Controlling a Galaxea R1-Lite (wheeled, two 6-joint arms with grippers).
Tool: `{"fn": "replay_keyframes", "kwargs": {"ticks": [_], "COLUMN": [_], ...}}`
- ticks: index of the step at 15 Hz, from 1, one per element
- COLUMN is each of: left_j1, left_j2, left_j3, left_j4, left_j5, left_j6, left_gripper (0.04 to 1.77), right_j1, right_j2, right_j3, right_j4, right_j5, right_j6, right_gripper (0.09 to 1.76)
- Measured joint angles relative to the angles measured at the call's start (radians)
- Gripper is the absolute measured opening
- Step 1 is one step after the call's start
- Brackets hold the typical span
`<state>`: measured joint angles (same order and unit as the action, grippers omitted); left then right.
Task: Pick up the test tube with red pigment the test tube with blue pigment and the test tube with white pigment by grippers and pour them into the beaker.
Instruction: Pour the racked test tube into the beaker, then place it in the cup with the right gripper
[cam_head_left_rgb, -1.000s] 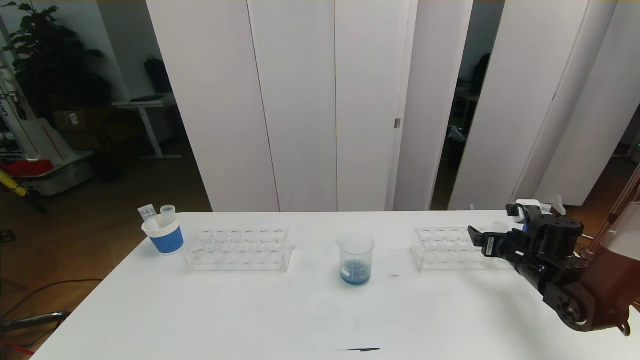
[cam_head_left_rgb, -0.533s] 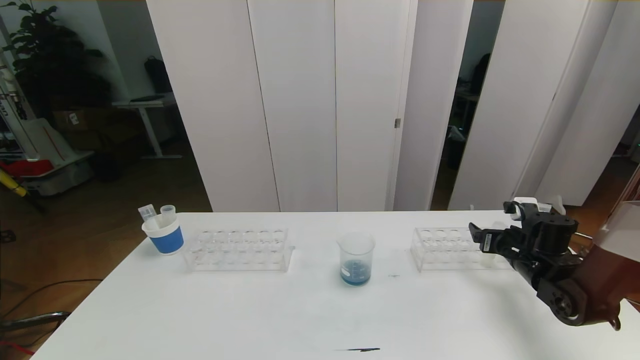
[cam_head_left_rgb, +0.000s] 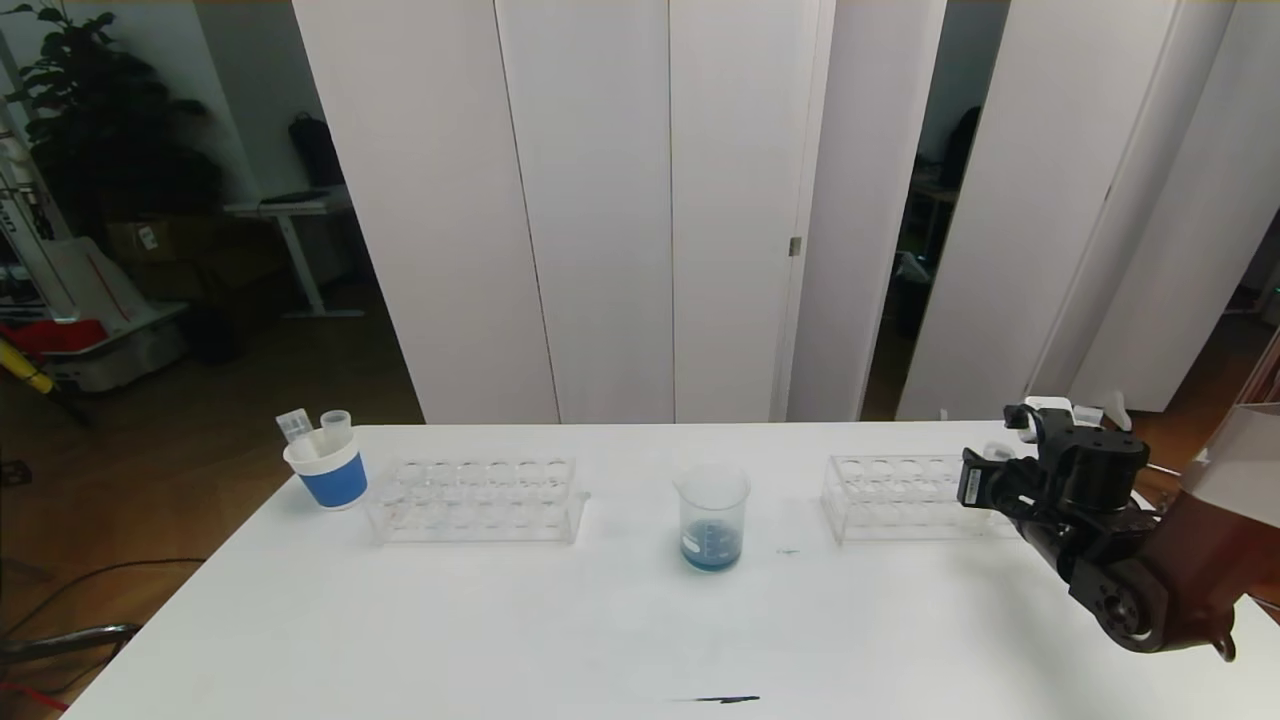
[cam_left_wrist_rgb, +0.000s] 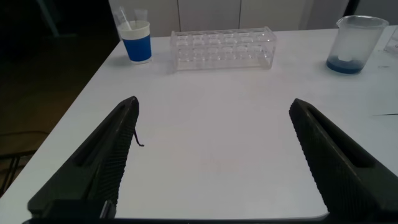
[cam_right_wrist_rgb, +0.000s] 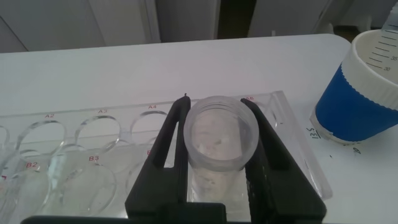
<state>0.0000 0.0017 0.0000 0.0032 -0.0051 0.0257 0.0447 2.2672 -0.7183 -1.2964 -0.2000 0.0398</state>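
The test tube with white pigment is a clear tube with whitish matter inside. It stands upright in an end hole of the right-hand rack. My right gripper is shut on it, one black finger on each side of its rim. In the head view that gripper is at the rack's right end. The beaker stands at mid-table with blue liquid at its bottom. My left gripper hangs open over bare table near the front left edge. The test tubes with red and blue pigment are out of view.
A second clear rack stands left of the beaker. Beyond its left end a blue-and-white paper cup holds two clear tubes. Another blue-and-white cup stands close beside the right rack's end. A dark mark lies by the table's front edge.
The right gripper's fingers have closed from wide open onto the whitish tube in the right rack. The right arm shifted slightly higher and to the left. The left arm has not moved.
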Motion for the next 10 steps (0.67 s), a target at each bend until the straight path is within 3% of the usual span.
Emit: {"fn": "replay_keyframes", "kwargs": {"ticks": [10], "left_j1": [0.0], "left_j2": [0.0], "left_j3": [0.0], "left_j4": [0.0], "left_j5": [0.0], "left_j6": [0.0], "left_gripper": [1.73], "right_j1": [0.001], "right_j2": [-0.036], "right_j3": [-0.005], "right_j4": [0.005], "right_j5": [0.001], "right_j6": [0.002], "right_gripper": [0.59]}}
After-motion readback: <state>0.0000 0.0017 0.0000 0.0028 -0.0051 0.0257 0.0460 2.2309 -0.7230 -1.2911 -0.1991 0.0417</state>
